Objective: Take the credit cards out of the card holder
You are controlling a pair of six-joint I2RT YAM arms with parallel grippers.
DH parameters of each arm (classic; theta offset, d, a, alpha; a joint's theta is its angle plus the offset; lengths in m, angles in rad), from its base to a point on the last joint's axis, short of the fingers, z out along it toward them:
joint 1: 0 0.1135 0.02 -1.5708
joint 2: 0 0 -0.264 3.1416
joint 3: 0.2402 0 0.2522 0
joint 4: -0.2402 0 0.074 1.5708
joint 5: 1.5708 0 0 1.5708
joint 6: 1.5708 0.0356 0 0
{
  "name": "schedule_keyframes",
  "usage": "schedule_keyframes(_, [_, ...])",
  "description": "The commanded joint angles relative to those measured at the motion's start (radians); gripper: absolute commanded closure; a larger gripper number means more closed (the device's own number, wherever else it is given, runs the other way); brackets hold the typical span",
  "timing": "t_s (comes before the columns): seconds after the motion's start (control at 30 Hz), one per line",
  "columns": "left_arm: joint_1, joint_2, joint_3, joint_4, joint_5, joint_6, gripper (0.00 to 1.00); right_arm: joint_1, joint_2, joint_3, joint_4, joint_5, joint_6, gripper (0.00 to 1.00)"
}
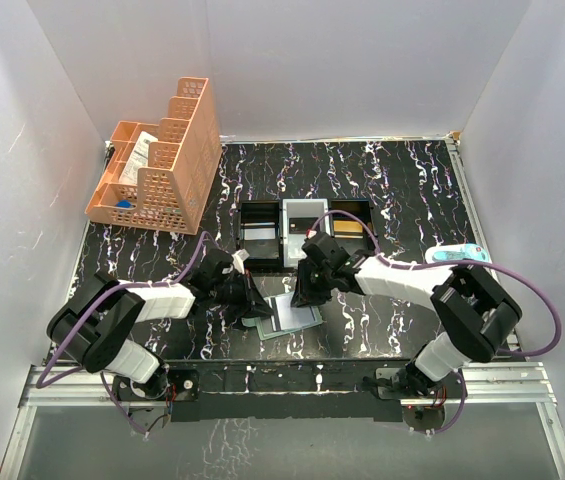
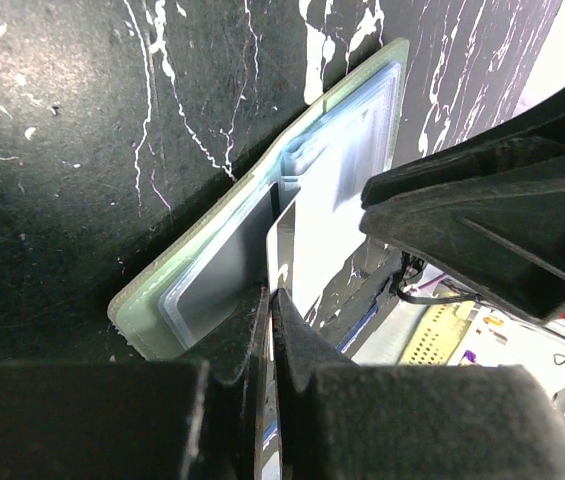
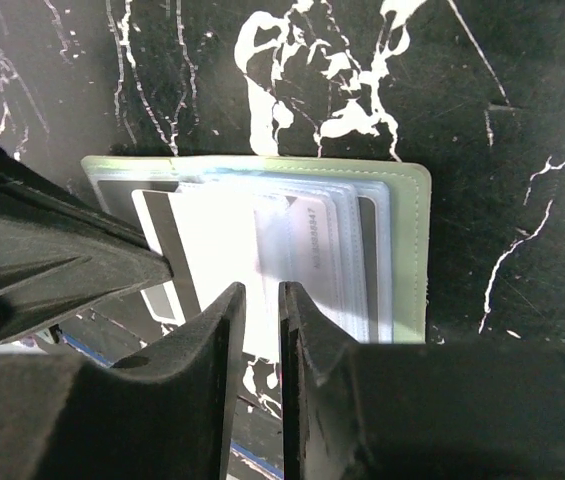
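The card holder (image 1: 297,318) lies open on the black marbled table near the front edge, with its grey-green rim (image 3: 412,250) and pale shiny sleeves facing up. My left gripper (image 1: 255,303) sits at its left side, shut (image 2: 273,295) on the edge of a white credit card (image 2: 284,230). That card (image 3: 212,240) has a dark stripe and sticks part way out of the sleeves. More cards stay tucked in the sleeves. My right gripper (image 1: 305,292) hovers over the holder's far edge, its jaws (image 3: 262,290) a narrow gap apart with nothing between them.
A black-and-white three-compartment tray (image 1: 307,232) stands just behind the holder. An orange lattice organiser (image 1: 162,170) fills the back left corner. A pale blue object (image 1: 459,254) lies at the table's right edge. White walls close in three sides.
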State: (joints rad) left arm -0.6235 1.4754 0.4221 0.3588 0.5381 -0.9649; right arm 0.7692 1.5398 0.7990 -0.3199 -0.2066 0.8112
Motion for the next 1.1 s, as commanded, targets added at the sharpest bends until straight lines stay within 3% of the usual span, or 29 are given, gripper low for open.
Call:
schedule_keyframes(0.0, [0.005,-0.025,0.029,-0.046,0.019,0.029,1.00,-0.001,-0.068,0.073,-0.002,-0.011,-0.053,0.80])
schedule_keyframes(0.13, [0.005,-0.011,0.040,-0.037,0.028,0.027,1.00,0.001,-0.053,0.081,0.052,-0.087,-0.048,0.79])
schedule_keyframes(0.3, [0.005,0.009,0.033,-0.014,0.034,0.009,1.00,0.001,0.033,0.070,-0.013,-0.018,-0.016,0.80])
schedule_keyframes(0.53, [0.005,0.037,-0.001,0.099,0.049,-0.057,0.78,0.002,0.044,-0.034,0.003,0.019,0.010,0.80])
schedule_keyframes(0.67, [0.005,0.080,-0.011,0.188,0.086,-0.103,0.73,0.004,0.040,-0.066,0.033,0.015,0.035,0.80])
schedule_keyframes(0.77, [0.005,0.095,-0.021,0.246,0.096,-0.134,0.76,0.002,0.034,-0.072,0.038,0.022,0.036,0.80])
schedule_keyframes(0.97, [0.005,0.086,-0.015,0.226,0.095,-0.120,1.00,0.003,0.033,-0.069,0.036,0.027,0.036,0.80])
schedule_keyframes(1.07, [0.005,0.040,-0.014,0.158,0.064,-0.095,1.00,0.002,0.023,-0.061,0.014,0.063,0.036,0.80])
